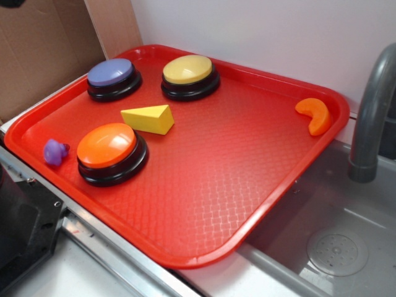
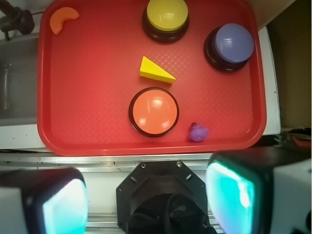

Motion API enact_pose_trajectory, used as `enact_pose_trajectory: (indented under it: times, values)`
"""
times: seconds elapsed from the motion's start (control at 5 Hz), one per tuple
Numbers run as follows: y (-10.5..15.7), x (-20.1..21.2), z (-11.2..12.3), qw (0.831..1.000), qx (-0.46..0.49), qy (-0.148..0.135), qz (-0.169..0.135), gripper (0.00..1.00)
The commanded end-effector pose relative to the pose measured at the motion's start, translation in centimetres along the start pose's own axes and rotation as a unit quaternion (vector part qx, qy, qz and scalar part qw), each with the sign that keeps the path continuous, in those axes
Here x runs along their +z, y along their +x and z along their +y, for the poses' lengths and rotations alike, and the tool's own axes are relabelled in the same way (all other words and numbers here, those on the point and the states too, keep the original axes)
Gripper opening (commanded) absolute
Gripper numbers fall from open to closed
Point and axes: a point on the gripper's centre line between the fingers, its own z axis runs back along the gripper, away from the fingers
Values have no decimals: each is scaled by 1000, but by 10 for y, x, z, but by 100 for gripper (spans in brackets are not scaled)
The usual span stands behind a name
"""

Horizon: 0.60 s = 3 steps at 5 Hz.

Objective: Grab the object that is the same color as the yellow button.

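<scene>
Wedge (image 2: 155, 70) looks light, rigid, slick plastic; pinch flat sides. Gripper (image 2: 146, 195) jaws apart, empty, above tray (image 2: 97, 122).

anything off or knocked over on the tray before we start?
Nothing stands out. The yellow wedge lies flat on the red tray between the yellow button and orange button. The purple button, purple toy and orange crescent sit intact, apart, nothing spilled.

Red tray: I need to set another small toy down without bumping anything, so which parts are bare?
The red tray is bare between the yellow wedge and orange crescent, down to the sink-side corner. The yellow button, purple button, orange button and purple toy crowd the other end.
</scene>
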Motion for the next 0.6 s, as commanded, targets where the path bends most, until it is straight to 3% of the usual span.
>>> enact_pose_trajectory:
  times: [0.0,0.2,0.4]
  values:
    - [0,0,0,1000,0,0,0,100]
    - [13,-14,6,1000,-21,22,1,100]
    - [35,-40,13,996,-88,12,-14,100]
